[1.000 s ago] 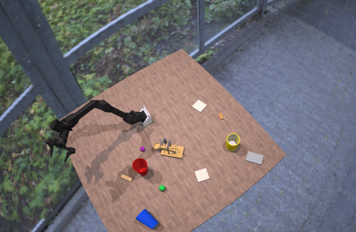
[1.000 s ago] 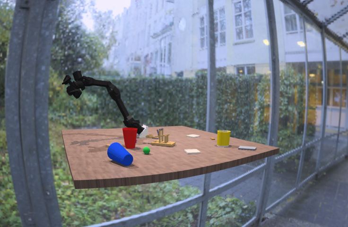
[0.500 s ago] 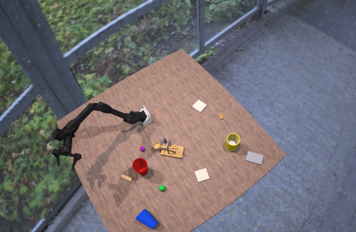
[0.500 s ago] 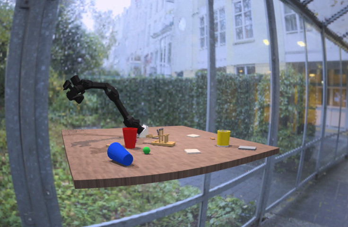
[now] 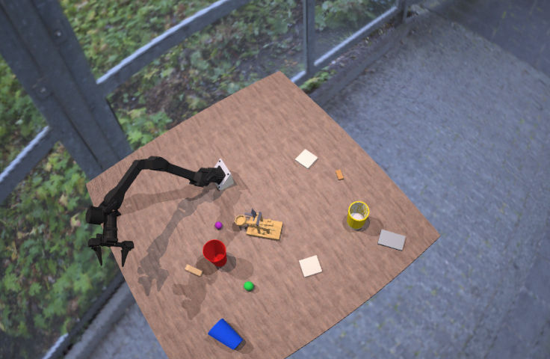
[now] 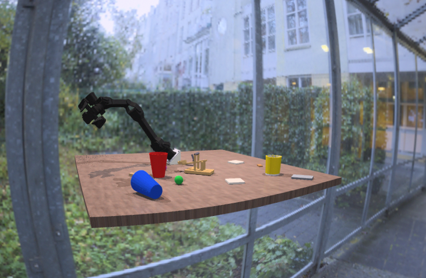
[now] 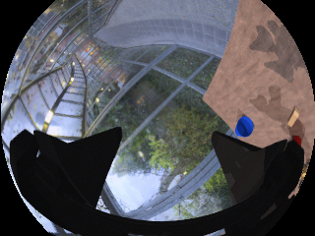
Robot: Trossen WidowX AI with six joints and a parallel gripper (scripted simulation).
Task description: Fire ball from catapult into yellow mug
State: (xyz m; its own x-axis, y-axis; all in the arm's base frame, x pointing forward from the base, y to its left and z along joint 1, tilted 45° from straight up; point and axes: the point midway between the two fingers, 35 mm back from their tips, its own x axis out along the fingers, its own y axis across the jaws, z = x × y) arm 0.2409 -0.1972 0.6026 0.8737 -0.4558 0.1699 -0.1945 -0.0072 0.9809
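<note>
My gripper is open and empty, high up beyond the table's left edge, far from the catapult. The wooden catapult stands mid-table, its arm's empty round cup at the left end and its base reaching right. A purple ball lies left of that cup; in the exterior view the red cup mostly hides it. A green ball lies nearer the front. The yellow mug stands upright on the right side, with no ball visible in it.
An upright red cup stands near the purple ball, beside a tan block. A blue cup lies on its side. Two cream tiles, an orange piece and a grey slab lie right.
</note>
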